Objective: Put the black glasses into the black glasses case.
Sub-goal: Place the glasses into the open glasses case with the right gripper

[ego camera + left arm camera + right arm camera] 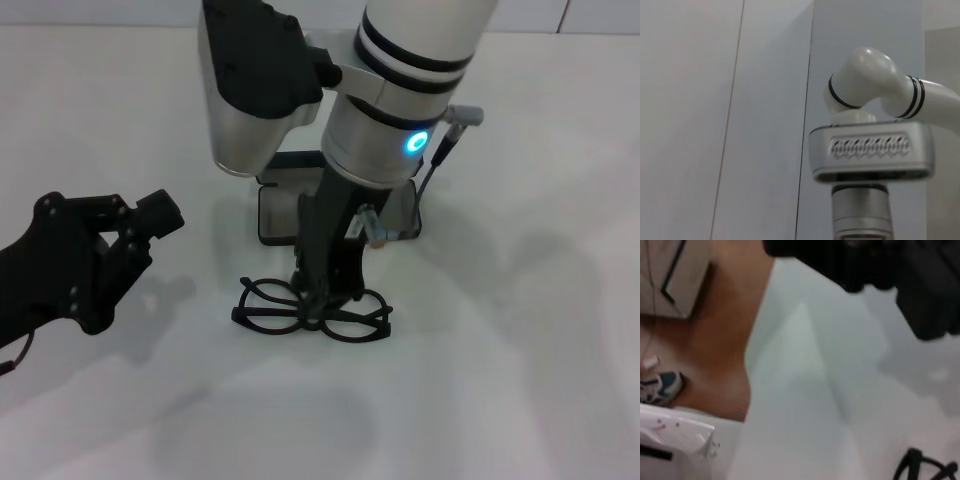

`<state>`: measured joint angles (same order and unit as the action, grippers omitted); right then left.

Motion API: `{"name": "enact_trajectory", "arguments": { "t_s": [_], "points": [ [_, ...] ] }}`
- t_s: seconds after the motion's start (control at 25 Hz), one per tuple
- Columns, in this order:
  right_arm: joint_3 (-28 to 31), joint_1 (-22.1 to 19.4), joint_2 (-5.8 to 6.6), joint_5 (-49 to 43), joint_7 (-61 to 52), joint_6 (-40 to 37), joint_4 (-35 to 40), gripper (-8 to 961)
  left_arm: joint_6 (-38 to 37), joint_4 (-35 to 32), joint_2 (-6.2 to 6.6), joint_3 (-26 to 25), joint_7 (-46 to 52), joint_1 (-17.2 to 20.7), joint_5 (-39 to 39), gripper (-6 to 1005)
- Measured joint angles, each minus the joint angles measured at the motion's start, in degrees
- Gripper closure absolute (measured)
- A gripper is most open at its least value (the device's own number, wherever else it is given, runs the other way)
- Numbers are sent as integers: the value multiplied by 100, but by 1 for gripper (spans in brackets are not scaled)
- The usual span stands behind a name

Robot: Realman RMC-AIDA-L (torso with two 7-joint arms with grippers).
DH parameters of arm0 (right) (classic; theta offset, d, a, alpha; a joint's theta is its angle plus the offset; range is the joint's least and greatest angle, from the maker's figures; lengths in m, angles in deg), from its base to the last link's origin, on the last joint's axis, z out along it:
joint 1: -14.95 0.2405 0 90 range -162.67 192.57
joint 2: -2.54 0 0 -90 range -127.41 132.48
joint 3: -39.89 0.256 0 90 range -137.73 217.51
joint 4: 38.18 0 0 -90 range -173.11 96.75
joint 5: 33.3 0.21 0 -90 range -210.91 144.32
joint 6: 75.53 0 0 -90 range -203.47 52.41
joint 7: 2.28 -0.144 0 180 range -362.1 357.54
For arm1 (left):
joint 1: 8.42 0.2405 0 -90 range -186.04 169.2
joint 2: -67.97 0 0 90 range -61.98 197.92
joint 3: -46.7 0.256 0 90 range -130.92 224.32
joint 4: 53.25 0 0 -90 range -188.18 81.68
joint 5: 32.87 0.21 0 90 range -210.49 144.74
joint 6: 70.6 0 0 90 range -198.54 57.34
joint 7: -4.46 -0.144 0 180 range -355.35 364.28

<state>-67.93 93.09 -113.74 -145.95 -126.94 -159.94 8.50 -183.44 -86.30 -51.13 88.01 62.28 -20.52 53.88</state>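
Note:
The black glasses point(345, 322) lie on the white table in front of me, lenses side by side. A small part of their frame also shows in the right wrist view point(920, 467). My right gripper point(326, 296) points straight down onto the middle of the glasses, at the bridge between the two lenses. The black glasses case point(277, 212) lies open just behind the glasses, and the right arm hides most of it. My left gripper point(140, 235) is nearly closed and empty, held above the table to the left of the glasses and well apart from them.
The white table point(520, 380) stretches around the glasses and case. The right arm's white wrist point(390, 130) hangs over the case. In the right wrist view the table's edge point(747, 390) borders a brown floor with a shoe point(660, 387) on it.

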Motion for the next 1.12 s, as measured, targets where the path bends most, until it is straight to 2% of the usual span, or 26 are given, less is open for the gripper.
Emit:
{"name": "enact_trajectory", "arguments": {
  "t_s": [0.16,0.36,0.64,0.84,1.0,1.12],
  "points": [
    [64,-269,0,-96,-180,4,382,735,-77,0,-20,0,0,14,0,947],
    [72,-332,0,-142,-350,37,466,688,-162,0,-33,0,21,28,-5,947],
    [-367,-397,-1,-18,-584,319,510,622,-198,45,-48,0,46,44,-26,947],
    [-1085,-380,0,48,-582,941,347,378,-205,60,-41,0,62,50,-19,947],
    [-1389,-343,0,65,-514,1469,155,377,-227,79,-32,0,68,87,-16,947],
    [-1410,-331,0,106,-423,1583,60,379,-239,112,-19,0,70,103,-15,947]
  ]
}}
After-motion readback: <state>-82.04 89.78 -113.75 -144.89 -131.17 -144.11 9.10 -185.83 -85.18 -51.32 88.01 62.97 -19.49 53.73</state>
